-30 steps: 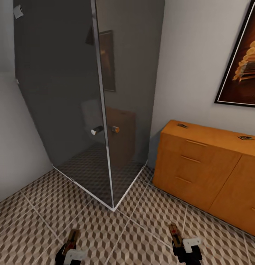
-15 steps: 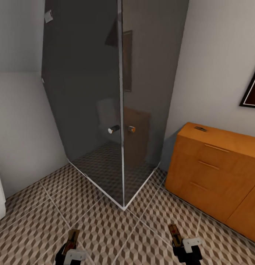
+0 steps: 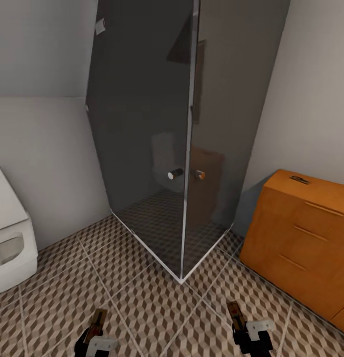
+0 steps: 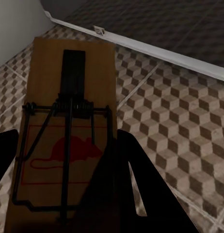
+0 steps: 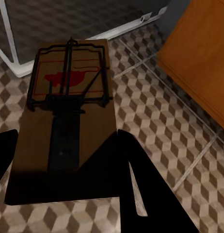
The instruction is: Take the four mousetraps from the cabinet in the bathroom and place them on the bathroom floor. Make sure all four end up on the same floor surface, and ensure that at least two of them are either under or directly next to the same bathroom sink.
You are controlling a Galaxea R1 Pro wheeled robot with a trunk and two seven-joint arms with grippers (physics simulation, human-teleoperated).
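Toilet (image 3: pixel 8 238) far left, no sink in sight. Left tool (image 3: pixel 96 337) clamped on mousetrap (image 4: pixel 63 131), carried level over bathroom floor (image 3: pixel 142 297). Glass shower (image 3: pixel 162 148) mid-room. Right tool (image 3: pixel 246 329) clamped on second mousetrap (image 5: pixel 68 121). Third trap (image 3: pixel 299 179) atop cabinet (image 3: pixel 301 238). Best: keep both flat, find sink, set low beside it.

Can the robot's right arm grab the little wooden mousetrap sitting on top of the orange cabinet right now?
Probably not: the right gripper already holds a tan wooden mousetrap, and the orange-brown wooden cabinet stands well off across the tiles.
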